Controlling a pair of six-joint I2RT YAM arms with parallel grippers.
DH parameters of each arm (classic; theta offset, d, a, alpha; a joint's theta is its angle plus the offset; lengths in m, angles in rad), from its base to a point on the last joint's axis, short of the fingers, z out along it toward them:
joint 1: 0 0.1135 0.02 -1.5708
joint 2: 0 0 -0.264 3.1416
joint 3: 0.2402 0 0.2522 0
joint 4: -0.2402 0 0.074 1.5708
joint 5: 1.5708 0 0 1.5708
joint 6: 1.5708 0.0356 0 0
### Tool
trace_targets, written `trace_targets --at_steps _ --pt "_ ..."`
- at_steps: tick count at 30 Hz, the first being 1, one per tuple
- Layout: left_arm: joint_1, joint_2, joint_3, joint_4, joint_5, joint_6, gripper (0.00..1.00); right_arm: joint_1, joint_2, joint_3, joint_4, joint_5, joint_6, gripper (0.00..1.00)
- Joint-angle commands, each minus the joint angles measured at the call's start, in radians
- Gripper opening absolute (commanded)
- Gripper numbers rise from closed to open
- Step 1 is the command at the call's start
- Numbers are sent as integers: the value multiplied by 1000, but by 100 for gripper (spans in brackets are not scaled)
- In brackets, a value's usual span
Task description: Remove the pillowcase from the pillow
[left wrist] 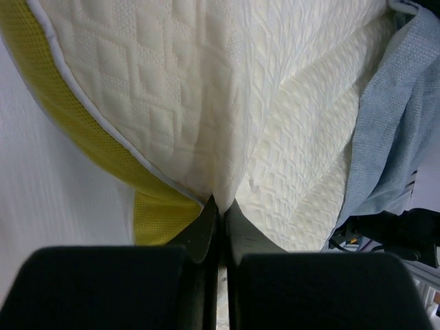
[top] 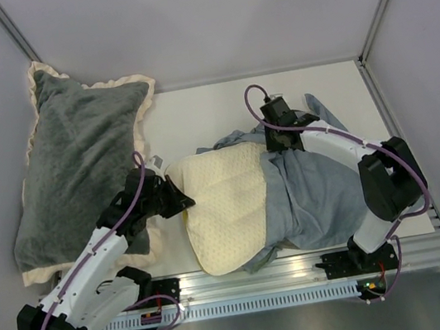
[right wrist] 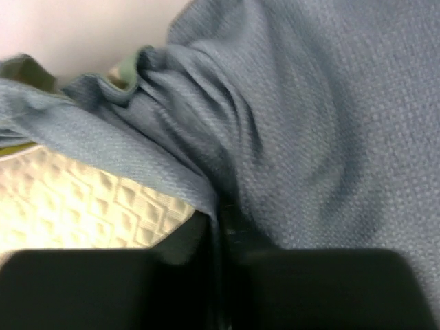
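Two pillows: a dark grey plush pillow (top: 77, 162) lies idle at ten o'clock, and the pillow (top: 226, 206) sits at centre, its nine o'clock half bare. One pillowcase (top: 316, 191) covers its three o'clock half. The left gripper (left wrist: 218, 206) is pinched tight on the pillow's edge, probably to anchor it. The right gripper (right wrist: 220, 223) is starting to open at the pillowcase, probably to let go.

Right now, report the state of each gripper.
Left gripper: closed, pinching the pillow at its edge.
Right gripper: slightly open and opening at the pillowcase.
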Motion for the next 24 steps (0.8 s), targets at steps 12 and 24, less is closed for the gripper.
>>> trace_targets --at_steps 12,24 --pt "-3 -100 8 -129 29 70 100 51 -148 -91 -55 226 5 98" --pt "-3 -281 110 -281 104 -25 100 49 -303 -143 -61 186 50 98"
